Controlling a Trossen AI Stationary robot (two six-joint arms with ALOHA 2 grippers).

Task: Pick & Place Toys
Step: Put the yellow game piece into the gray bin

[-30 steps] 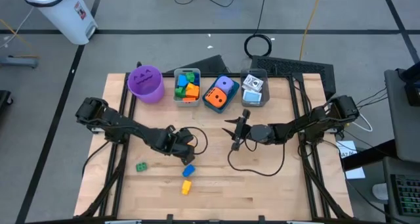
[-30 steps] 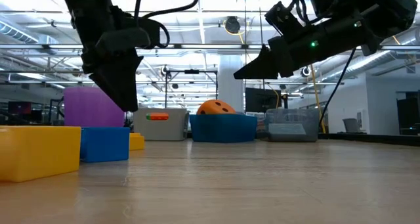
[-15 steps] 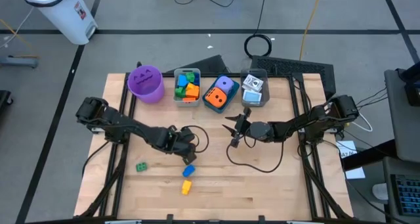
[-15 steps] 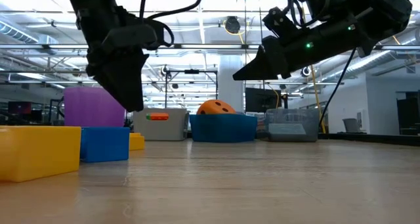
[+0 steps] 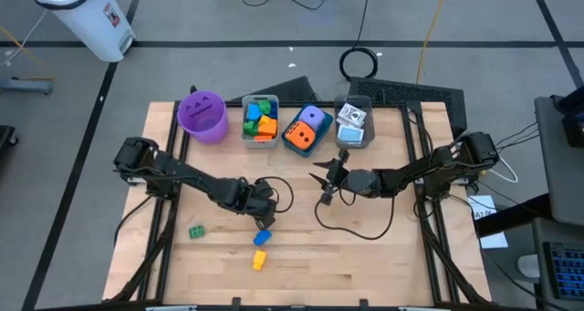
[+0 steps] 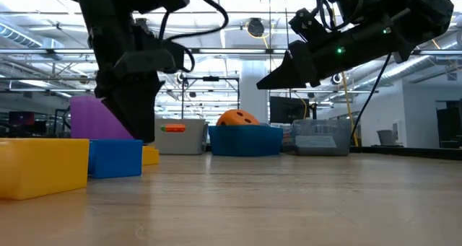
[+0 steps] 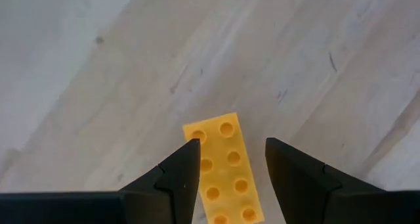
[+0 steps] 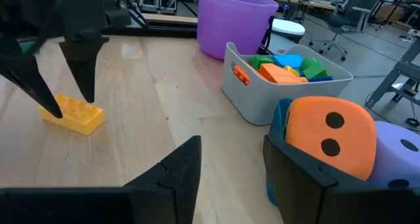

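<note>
The left end effector (image 7: 226, 168) hangs over a flat yellow studded brick (image 7: 225, 173) lying on the pale wooden table (image 5: 365, 265); its two dark fingers stand apart, one on each side of the brick, not clamped on it. In the high view the arm hides this brick. Just nearer on the table lie a blue brick (image 5: 263, 238) and a second yellow brick (image 5: 259, 259), with a green brick (image 5: 196, 231) off to their left. The right end effector (image 5: 325, 181) is raised mid-table, fingers apart and empty. At the far edge, a grey bin (image 5: 260, 120) holds mixed glossy plastic bricks, a blue bin (image 5: 306, 131) holds an orange dotted die (image 8: 326, 138) and a purple one (image 5: 313, 118), and a clear bin (image 5: 353, 123) holds small printed cubes. A purple cup (image 5: 203, 116) stands left of them.
</note>
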